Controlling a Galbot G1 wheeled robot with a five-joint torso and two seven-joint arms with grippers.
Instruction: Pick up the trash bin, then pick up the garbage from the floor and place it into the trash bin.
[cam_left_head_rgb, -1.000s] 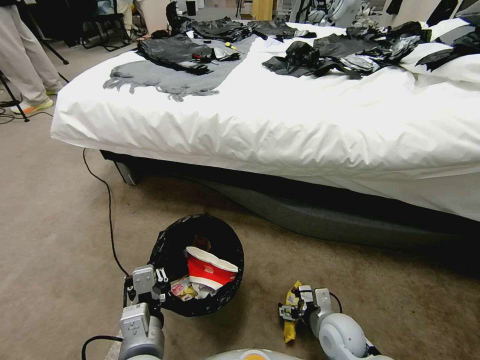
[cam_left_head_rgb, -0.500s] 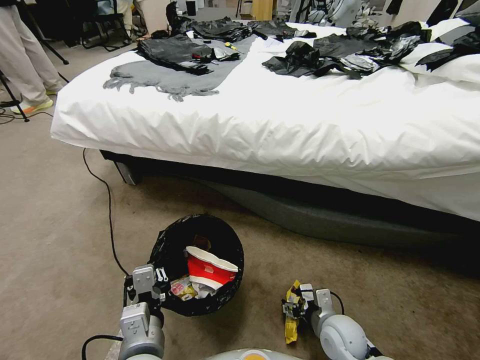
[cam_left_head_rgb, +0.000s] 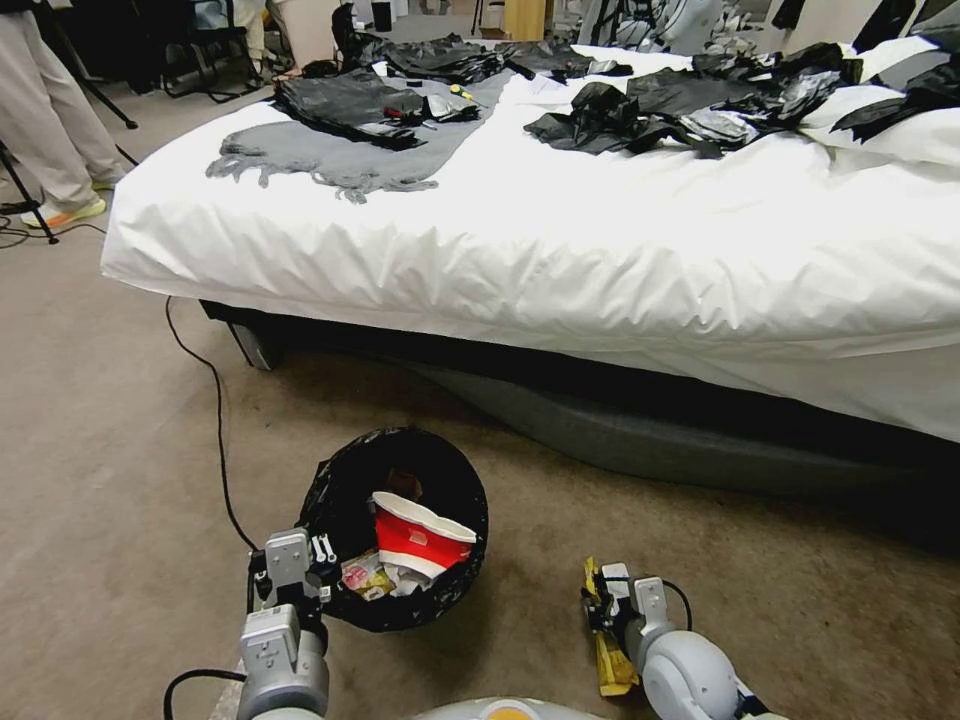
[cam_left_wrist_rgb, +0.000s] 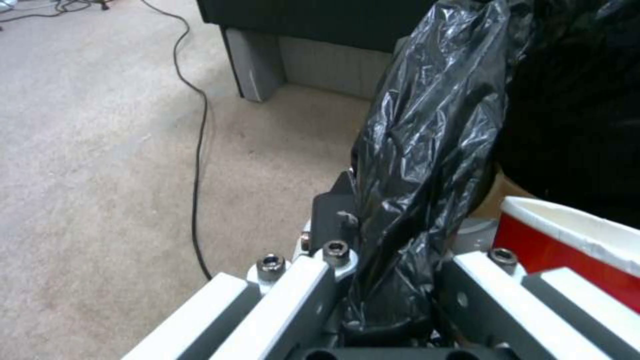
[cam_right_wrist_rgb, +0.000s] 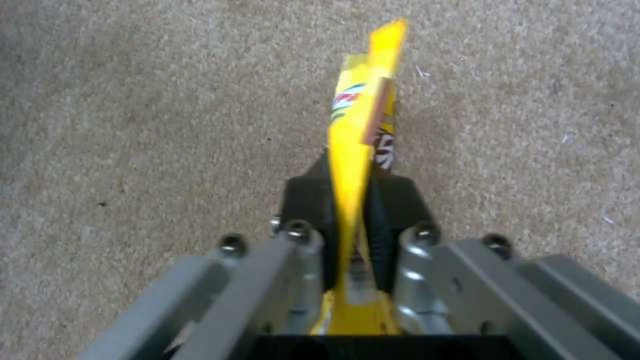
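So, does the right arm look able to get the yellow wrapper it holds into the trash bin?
Probably yes: the right gripper is clamped on the yellow wrapper, and only bare carpet lies between it and the open trash bin.

Bed: wide white-sheeted bed (cam_left_head_rgb: 560, 260) on beige carpet (cam_left_head_rgb: 100, 420)
On top: grey fringed cloth (cam_left_head_rgb: 330, 160), crumpled black plastic bags (cam_left_head_rgb: 650, 110)
Floor: thin black cable (cam_left_head_rgb: 215, 420)

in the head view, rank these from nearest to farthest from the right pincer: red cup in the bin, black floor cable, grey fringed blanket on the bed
From the right pincer, shut on the yellow wrapper:
1. red cup, to its left inside the trash bin.
2. black cable, farther left on the carpet beyond the bin.
3. grey blanket, up on the bed, far ahead and left.
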